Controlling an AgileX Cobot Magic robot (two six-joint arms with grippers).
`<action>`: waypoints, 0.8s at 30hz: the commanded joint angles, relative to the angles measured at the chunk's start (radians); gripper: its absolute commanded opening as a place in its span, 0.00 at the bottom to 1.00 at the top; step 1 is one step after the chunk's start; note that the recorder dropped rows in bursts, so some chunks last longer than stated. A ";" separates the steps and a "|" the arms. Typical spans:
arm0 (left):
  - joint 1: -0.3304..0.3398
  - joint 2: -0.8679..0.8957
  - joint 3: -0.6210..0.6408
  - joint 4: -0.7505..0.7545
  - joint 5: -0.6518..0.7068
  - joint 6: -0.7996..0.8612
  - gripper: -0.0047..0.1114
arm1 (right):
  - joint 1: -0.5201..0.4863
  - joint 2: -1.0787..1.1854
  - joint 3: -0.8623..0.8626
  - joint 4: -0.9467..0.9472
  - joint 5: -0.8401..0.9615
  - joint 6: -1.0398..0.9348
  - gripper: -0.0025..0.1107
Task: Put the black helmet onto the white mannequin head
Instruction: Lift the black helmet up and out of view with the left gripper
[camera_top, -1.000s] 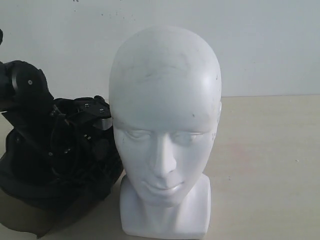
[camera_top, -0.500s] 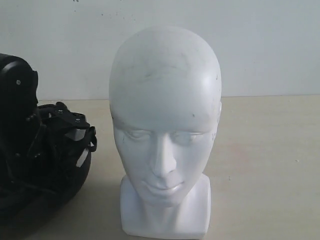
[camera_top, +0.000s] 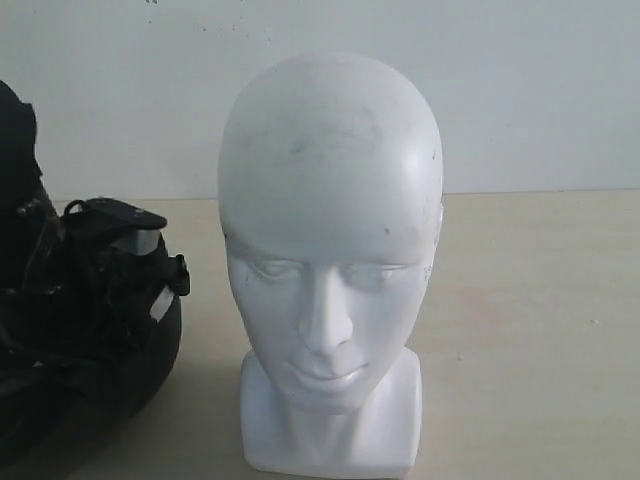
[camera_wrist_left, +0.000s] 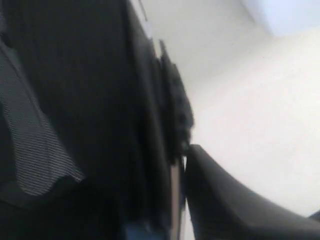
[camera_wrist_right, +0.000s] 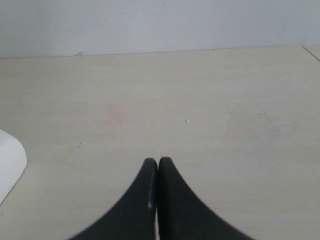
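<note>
The white mannequin head (camera_top: 330, 250) stands upright in the middle of the exterior view, facing the camera. The black helmet (camera_top: 90, 340) hangs at the left edge, apart from the head, its padded lining, straps and small white label (camera_top: 160, 305) turned towards the mannequin. In the left wrist view the helmet (camera_wrist_left: 100, 100) fills about the left half of the frame, blurred. Its rim is pressed against one dark finger (camera_wrist_left: 225, 205) of my left gripper (camera_wrist_left: 181, 156), which is shut on it; the other finger is hidden. My right gripper (camera_wrist_right: 158, 162) is shut and empty over bare table.
A pale wooden table (camera_top: 530, 330) runs back to a white wall (camera_top: 520, 90). A corner of the mannequin's base (camera_wrist_right: 10, 165) shows at the edge of the right wrist view. My left arm (camera_top: 15, 150) rises dark at the far left of the exterior view.
The left arm has carried the helmet leftwards, away from the mannequin's side, and turned it so the lining faces the head. The right gripper's earlier state is not shown.
</note>
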 joint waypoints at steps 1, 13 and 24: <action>-0.003 -0.135 0.002 0.007 -0.020 -0.012 0.08 | -0.005 -0.005 -0.001 -0.006 -0.012 0.000 0.02; -0.003 -0.623 0.002 -0.122 -0.283 -0.096 0.08 | -0.005 -0.005 -0.001 -0.006 -0.012 0.000 0.02; -0.003 -0.907 0.002 -0.669 -0.513 0.041 0.08 | -0.005 -0.005 -0.001 -0.006 -0.012 0.000 0.02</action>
